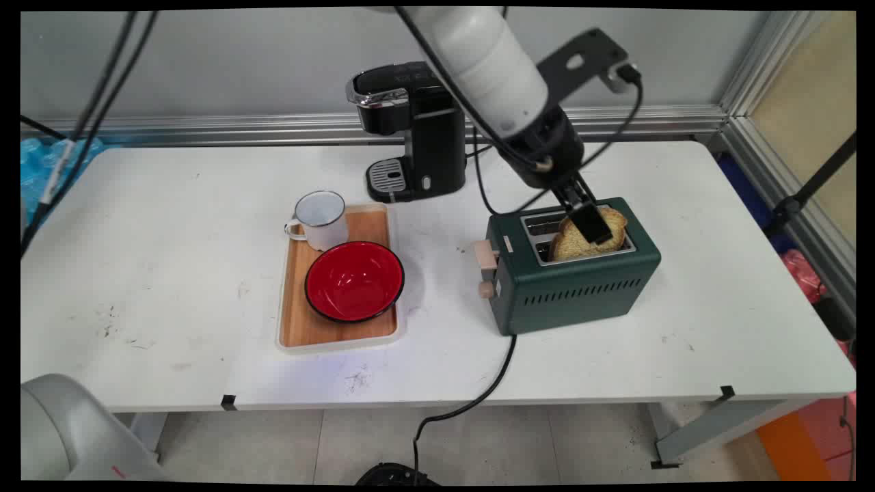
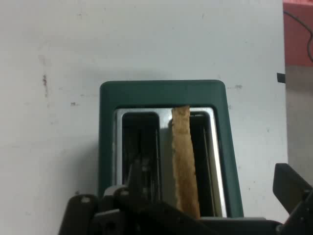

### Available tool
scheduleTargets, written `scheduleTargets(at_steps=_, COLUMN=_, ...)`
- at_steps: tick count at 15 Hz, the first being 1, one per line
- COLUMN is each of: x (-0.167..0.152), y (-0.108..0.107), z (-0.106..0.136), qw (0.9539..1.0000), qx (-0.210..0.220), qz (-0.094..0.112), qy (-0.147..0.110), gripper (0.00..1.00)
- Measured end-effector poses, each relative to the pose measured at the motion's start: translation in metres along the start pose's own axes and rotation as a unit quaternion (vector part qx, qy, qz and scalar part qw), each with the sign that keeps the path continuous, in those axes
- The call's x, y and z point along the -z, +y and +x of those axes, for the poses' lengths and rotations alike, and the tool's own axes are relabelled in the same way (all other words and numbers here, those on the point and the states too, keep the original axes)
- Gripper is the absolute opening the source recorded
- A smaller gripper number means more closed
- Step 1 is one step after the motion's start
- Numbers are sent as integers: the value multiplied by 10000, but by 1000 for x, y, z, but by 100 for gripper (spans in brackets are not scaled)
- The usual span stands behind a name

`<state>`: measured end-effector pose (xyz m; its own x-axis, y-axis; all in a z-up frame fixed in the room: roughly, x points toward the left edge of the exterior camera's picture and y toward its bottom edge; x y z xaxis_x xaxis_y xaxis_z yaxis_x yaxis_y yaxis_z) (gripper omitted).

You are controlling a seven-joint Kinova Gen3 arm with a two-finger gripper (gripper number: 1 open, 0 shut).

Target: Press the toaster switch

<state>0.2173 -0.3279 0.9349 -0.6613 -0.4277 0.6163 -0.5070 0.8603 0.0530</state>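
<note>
A dark green two-slot toaster stands on the right half of the white table. A browned slice of toast sticks up out of its nearer slot. My gripper hangs right over the toaster, open, with one black finger in front of the slice. In the hand view the toast shows edge-on in the right slot of the toaster. It lies between my spread fingers, and the gripper has no hold on it. The left slot looks empty.
A black coffee machine stands at the back, behind the arm. Left of the toaster a wooden tray carries a white mug and a red bowl. The toaster's beige lever faces the tray, and its black cord runs off the front edge.
</note>
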Motion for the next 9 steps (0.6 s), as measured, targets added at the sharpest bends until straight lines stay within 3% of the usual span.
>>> scheduleTargets(at_steps=9, x=89, y=-3, z=-41, qw=9997, qx=-105, qz=216, qy=32, gripper=100)
